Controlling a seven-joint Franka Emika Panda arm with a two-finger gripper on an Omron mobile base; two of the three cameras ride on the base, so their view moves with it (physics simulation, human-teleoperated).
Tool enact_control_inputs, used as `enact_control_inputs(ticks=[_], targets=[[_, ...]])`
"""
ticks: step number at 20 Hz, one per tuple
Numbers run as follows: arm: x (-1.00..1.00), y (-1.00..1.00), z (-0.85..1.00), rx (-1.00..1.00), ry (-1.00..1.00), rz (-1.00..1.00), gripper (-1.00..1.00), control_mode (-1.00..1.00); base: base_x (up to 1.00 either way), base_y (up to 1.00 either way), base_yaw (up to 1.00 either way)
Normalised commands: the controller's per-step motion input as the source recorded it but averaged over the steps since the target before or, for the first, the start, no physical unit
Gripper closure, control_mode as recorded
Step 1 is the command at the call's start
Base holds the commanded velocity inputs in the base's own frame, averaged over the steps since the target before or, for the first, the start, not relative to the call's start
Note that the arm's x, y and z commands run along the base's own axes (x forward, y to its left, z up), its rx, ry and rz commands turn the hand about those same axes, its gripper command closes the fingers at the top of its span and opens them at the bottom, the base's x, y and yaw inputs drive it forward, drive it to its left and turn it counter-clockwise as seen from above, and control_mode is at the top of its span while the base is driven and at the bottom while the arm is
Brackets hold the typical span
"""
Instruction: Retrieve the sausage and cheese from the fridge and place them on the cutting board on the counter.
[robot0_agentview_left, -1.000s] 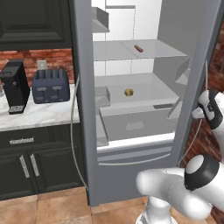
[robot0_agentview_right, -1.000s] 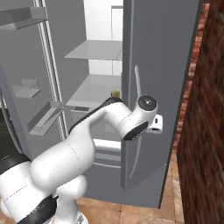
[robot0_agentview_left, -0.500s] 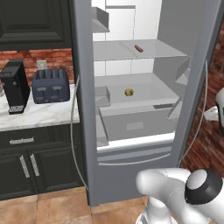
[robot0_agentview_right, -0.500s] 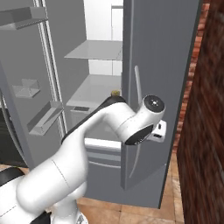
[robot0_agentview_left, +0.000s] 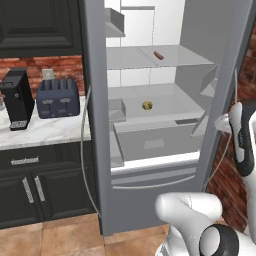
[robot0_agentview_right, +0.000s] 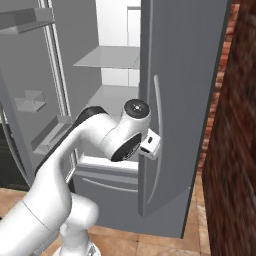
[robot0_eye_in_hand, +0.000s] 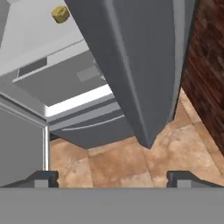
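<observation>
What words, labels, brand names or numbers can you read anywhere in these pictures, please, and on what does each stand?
None can be read.
The fridge has plain grey doors and drawer front, with no badge.
The coffee maker and toaster on the counter show pale marks only, too small to read.
The sausage and cheese carry no label.

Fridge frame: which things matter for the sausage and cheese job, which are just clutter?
Job:
sausage, upper shelf
cheese, lower shelf
fridge, doors open
counter
gripper, open, holding nothing

Clutter:
toaster
coffee machine
brick wall
</observation>
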Motion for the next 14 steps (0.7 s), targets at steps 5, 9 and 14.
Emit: enact_control_inputs(ticks=[5, 9, 14], targets=[[0.60, 0.79, 0.33, 0.07, 0.04, -0.29, -1.00, -1.00, 0.00, 0.00, 0.00], [0.83, 0.57, 0.23, 0.09, 0.03, -0.25, -1.00, -1.00, 0.00, 0.00, 0.00], [0.86, 0.43, 0.23, 0.10, 0.00, -0.29, -1.00, -1.00, 0.00, 0.00, 0.00]])
